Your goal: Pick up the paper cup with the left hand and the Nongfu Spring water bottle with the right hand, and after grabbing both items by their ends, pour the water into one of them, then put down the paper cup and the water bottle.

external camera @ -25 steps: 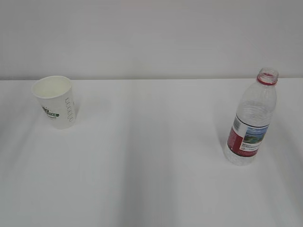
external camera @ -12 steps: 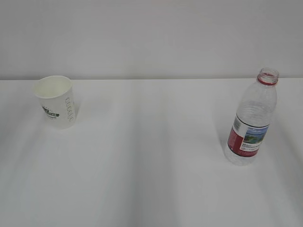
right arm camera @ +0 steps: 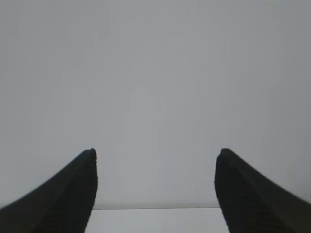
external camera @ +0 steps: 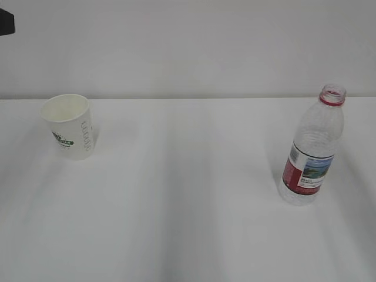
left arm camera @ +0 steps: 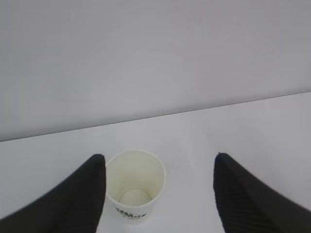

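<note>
Your small white tapered paper cup [external camera: 69, 126] has stayed put on the white surface [external camera: 188, 205] since a second ago, and a dark part of the left arm [external camera: 6, 22] has entered top left. Both the left end effector [left arm camera: 160, 194] and the right end effector [right arm camera: 155, 194] gape empty, so pickup is starting. Cup and tall clear ribbed bottle [external camera: 311, 154] stand upright, mouths up, well apart.

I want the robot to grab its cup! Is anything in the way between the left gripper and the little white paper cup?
Nothing visible. In the left wrist view the open left gripper has the small white paper cup just ahead, nearer its left finger, with only bare white table around.
</note>
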### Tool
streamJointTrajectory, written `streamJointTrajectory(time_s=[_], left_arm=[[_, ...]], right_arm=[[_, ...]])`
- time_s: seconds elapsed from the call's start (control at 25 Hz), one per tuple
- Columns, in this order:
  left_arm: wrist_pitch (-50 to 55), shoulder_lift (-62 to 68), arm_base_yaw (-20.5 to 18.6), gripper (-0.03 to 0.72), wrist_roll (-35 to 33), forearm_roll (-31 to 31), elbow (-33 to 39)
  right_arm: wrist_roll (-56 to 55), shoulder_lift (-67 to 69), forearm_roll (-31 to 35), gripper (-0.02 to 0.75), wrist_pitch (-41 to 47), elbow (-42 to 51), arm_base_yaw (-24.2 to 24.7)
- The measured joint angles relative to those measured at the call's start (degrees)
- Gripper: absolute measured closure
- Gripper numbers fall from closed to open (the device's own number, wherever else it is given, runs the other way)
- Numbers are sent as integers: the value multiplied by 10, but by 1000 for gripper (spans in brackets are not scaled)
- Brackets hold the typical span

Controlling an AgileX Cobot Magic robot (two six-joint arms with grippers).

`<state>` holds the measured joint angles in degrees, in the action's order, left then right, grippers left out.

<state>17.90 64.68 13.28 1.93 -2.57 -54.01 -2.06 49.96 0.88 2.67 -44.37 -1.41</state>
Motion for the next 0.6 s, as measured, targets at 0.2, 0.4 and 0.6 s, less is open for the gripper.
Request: streamJointTrajectory(time_s=[0.2, 0.4, 0.6], left_arm=[[-43, 22, 1, 193, 0, -2, 0], [-102, 49, 1, 220, 0, -3, 0], [-144, 85, 1, 226, 0, -3, 0]], right_arm=[[0, 24, -24, 169, -15, 0, 0], [0, 36, -29, 170, -20, 0, 0], [0, 54, -29, 170, -21, 0, 0]])
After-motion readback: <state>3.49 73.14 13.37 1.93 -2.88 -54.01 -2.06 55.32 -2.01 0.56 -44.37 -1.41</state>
